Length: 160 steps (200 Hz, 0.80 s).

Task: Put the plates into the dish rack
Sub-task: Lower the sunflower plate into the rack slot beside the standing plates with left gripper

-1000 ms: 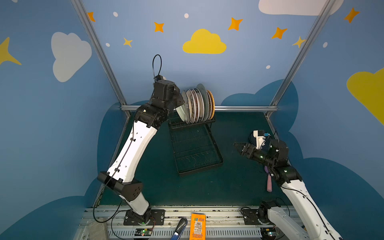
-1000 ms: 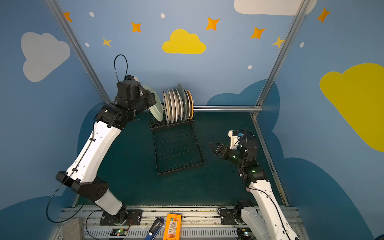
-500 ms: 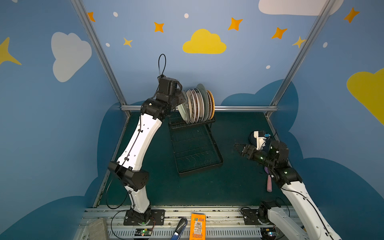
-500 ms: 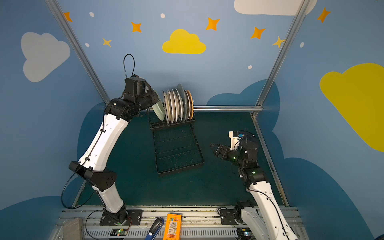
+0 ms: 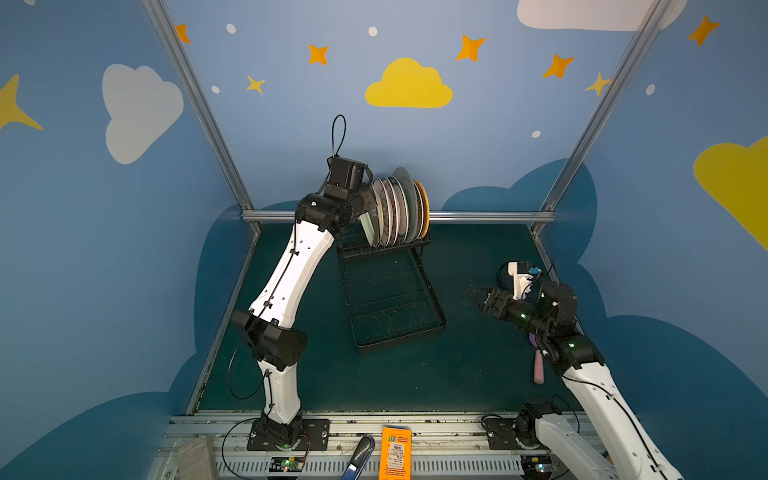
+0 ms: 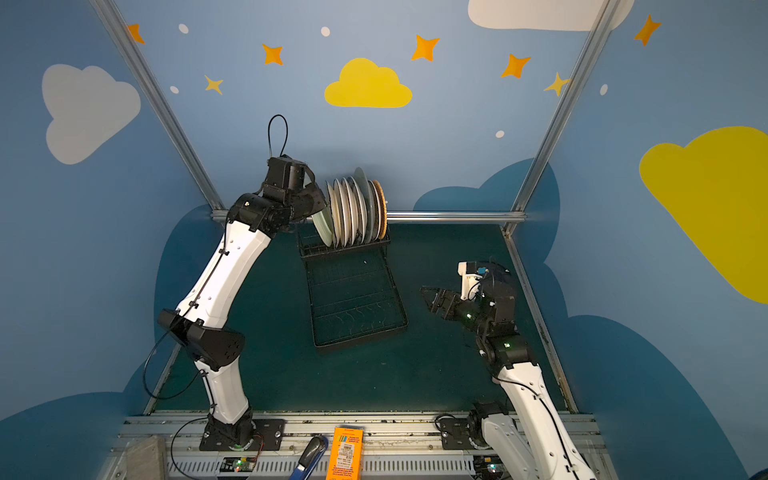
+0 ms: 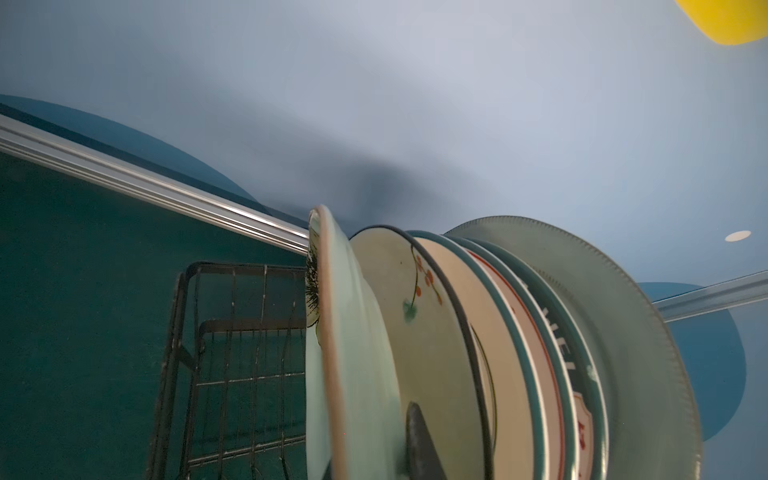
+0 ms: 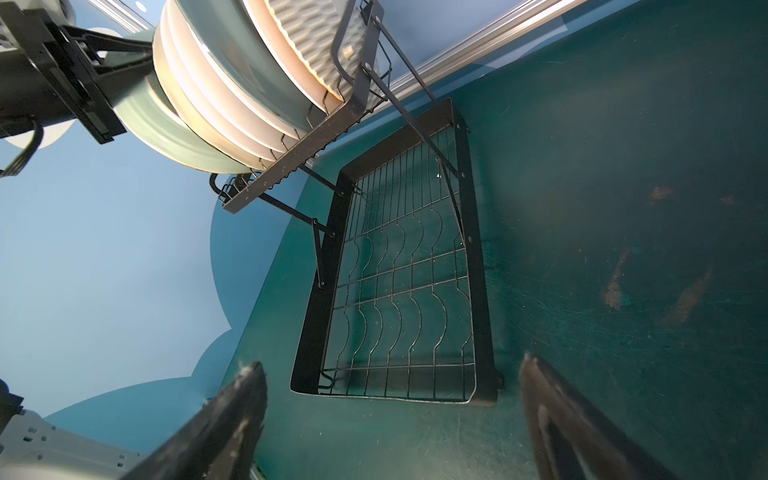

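While tilted, plate (image 8: 166, 135) in left tool (image 8: 137, 53)

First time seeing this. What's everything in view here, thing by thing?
plates: several, cream, white, grey-green and orange, standing on edge in the rack's raised part
pale green plate: one, left end of that row, tilted
dish rack: one, black wire, mid-table toward the back wall
pink handle: one, on the table by the right arm
table: one, dark green
orange packet: one, on the front rail
blue-black tool: one, beside the packet
grey block: one, front left of the rail
left gripper: one, black, shut on the pale green plate
right gripper: one, black, open and empty, right of the rack
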Each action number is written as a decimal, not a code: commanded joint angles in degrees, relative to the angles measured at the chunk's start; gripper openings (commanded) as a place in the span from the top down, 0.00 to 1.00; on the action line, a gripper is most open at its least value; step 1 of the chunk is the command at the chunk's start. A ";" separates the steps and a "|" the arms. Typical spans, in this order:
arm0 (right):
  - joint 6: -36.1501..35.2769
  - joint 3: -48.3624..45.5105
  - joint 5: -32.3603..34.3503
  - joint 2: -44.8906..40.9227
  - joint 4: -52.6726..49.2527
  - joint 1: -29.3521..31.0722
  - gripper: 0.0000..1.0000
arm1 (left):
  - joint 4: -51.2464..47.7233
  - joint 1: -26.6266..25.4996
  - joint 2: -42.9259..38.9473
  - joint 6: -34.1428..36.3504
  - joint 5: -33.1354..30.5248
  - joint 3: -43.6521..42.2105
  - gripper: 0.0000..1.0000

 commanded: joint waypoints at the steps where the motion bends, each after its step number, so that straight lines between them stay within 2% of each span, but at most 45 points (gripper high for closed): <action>1: -0.84 -0.85 0.64 -0.71 0.30 0.07 0.07 | 3.50 0.29 -1.28 1.29 -1.50 3.04 0.96; 126: -0.82 -0.94 0.85 -0.67 0.09 0.07 0.07 | -0.01 1.22 2.70 2.60 -0.67 6.22 0.96; 160: -0.69 -0.94 0.79 -0.52 0.14 0.07 0.07 | -0.36 1.64 3.41 2.55 -0.10 6.88 0.90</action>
